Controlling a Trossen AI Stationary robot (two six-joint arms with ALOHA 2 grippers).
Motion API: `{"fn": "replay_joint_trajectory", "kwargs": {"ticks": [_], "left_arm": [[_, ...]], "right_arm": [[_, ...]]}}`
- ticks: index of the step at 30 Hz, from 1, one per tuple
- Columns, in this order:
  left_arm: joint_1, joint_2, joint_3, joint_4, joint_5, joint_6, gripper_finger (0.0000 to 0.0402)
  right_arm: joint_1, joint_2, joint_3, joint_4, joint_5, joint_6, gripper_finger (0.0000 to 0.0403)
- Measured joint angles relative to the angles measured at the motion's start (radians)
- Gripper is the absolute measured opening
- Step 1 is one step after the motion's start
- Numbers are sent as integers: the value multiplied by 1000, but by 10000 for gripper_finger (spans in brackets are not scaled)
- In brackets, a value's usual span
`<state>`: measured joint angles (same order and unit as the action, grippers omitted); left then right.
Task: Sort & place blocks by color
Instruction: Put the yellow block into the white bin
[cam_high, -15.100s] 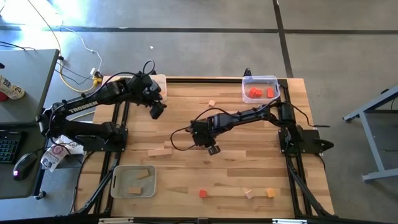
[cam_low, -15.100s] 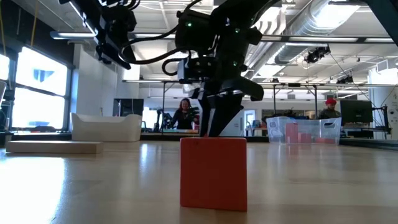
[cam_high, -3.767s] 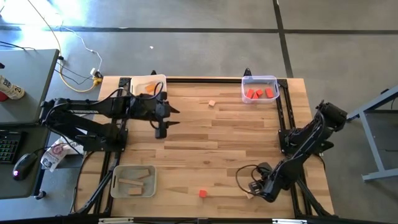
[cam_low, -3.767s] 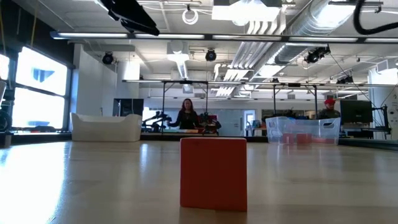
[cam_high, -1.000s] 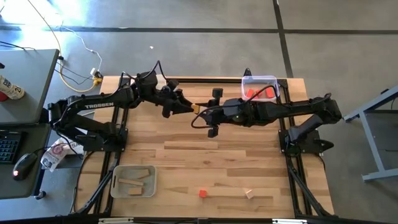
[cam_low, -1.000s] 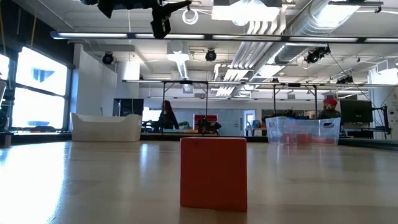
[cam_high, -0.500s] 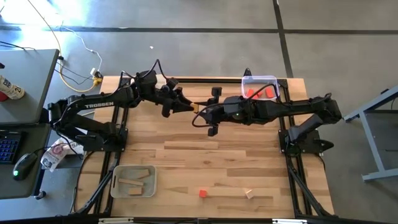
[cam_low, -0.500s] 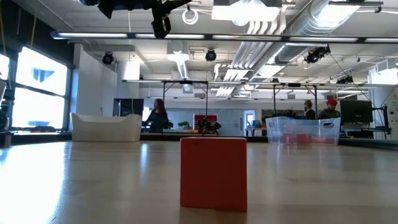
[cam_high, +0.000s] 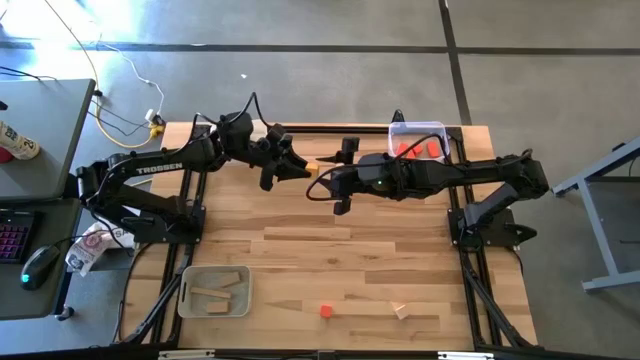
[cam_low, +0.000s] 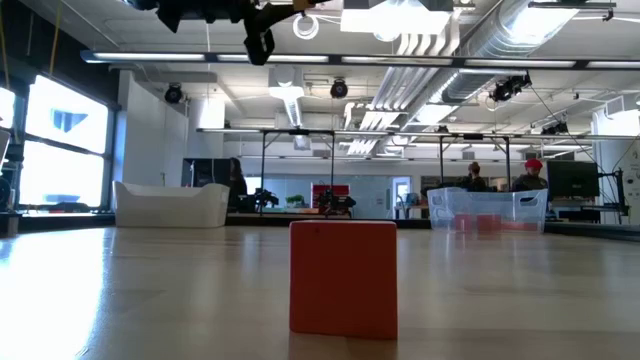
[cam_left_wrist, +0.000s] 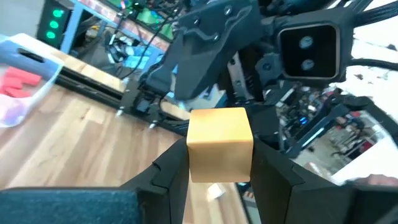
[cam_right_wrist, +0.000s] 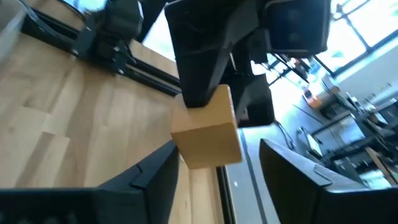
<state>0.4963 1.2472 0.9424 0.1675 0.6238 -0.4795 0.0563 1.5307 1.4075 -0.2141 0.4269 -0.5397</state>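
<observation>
A small orange cube (cam_high: 312, 166) hangs in the air over the table's far middle, where my two grippers meet. My left gripper (cam_left_wrist: 219, 180) reaches in from the left and is shut on the cube (cam_left_wrist: 219, 144). My right gripper (cam_right_wrist: 217, 177) comes from the right and is open. Its fingers stand on either side of the cube (cam_right_wrist: 208, 129), and there is a clear gap on one side. A red cube (cam_high: 326, 311) and a tan block (cam_high: 401, 312) lie near the table's front edge. My left gripper pinches the cube by two opposite side faces (cam_left_wrist: 191, 155) between its two fingers. The fingers come in roughly level from the table's left. The cube is lifted clear of the table, sits square in the hold, and sticks out beyond the fingertips.
A clear tray (cam_high: 418, 130) with red blocks stands at the far right. A tray (cam_high: 190, 300) with tan bars sits at the near left. Another tray (cam_high: 262, 128) shows behind my left arm at the far edge. The red cube (cam_low: 343, 277) fills the low view's middle.
My left gripper's fingers have closed onto the cube, and my right gripper has opened and let go of it. Both grippers have stayed almost in place above the far middle of the table, and the cube has stayed lifted.
</observation>
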Motion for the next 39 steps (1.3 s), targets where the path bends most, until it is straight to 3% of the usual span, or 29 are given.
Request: {"fn": "replay_joint_trajectory", "kwargs": {"ticks": [8,15,27,32,39], "left_arm": [[74,0,0,-158,-75,134,117],[128,-2,0,-376,-381,321,117],[262,-2,0,-620,-829,472,117],[336,-2,0,-683,-895,435,117],[414,32,0,-705,-897,414,117]], "right_arm": [[-21,0,0,-73,67,70,227],[-84,0,0,-145,52,188,227],[-268,0,0,-172,-175,358,227],[-355,29,0,-172,-294,433,227],[-430,100,0,-179,-308,457,227]]}}
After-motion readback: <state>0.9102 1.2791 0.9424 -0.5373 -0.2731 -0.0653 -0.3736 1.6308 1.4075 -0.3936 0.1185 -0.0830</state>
